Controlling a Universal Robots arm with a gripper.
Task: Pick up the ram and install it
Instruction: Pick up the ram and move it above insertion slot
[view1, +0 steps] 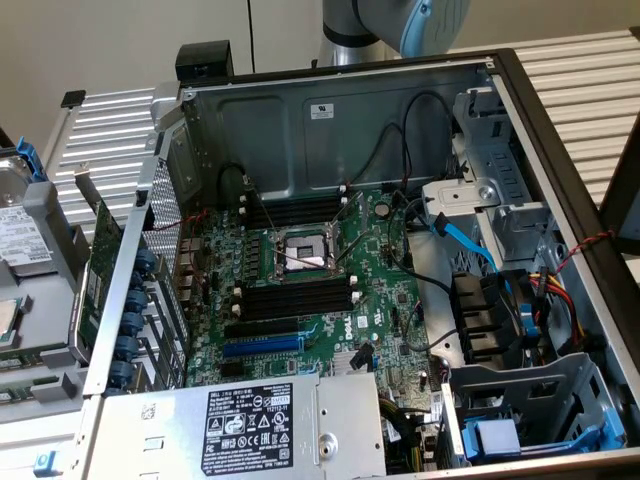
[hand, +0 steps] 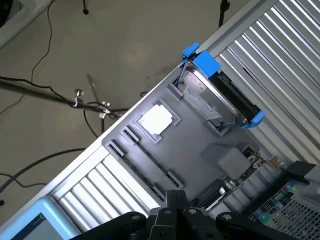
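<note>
In the exterior view, the grey tray (view1: 45, 200) sits outside the open computer case (view1: 330, 110), on the exterior view's left. A hard drive (view1: 20, 235) lies on the tray. A green expansion card (view1: 100, 270) stands on edge between the tray and the case wall. Further from the tray, inside the case, the motherboard (view1: 385, 300) shows its processor socket (view1: 303, 255) with long black memory slots (view1: 295, 297) just beside it, all of them dark. The arm (view1: 400, 20) rises behind the case, well apart from the tray.

In the wrist view, we look down on the same tray (hand: 190, 145). It holds the hard drive (hand: 205, 102) in a blue bracket (hand: 205, 62) and a pale square chip (hand: 157, 120) near the drive. Long narrow grooves (hand: 145, 162) in the tray look dark. The gripper (hand: 177, 200) hangs over the tray's edge, its fingers pressed together with nothing seen between them. We cannot tell where the ram lies; it is not in the gripper.
</note>
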